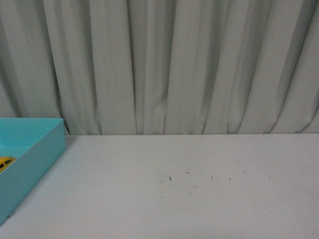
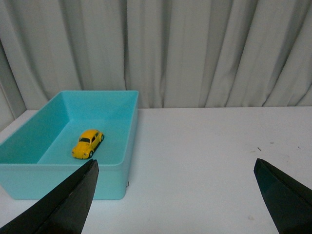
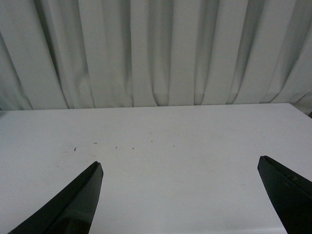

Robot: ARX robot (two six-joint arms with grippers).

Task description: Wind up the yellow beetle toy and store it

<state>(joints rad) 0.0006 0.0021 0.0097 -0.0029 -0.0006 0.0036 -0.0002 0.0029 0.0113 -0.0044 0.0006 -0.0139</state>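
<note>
The yellow beetle toy [image 2: 87, 143] stands on its wheels inside the turquoise box [image 2: 127, 131], on the box floor. In the front view only a sliver of the toy [image 1: 6, 162] shows at the left edge, inside the box [image 1: 45, 152]. My left gripper [image 2: 175, 168] is open and empty, back from the box and over bare table; one black fingertip [image 2: 78, 195] shows in front of the box's near wall. My right gripper [image 3: 179, 168] is open and empty over bare white table. Neither arm shows in the front view.
The white table [image 1: 189, 189] carries a few small dark specks [image 1: 170, 179] near its middle. A pale pleated curtain [image 1: 174, 64] hangs along the far edge of the table. The box stands at the table's left side.
</note>
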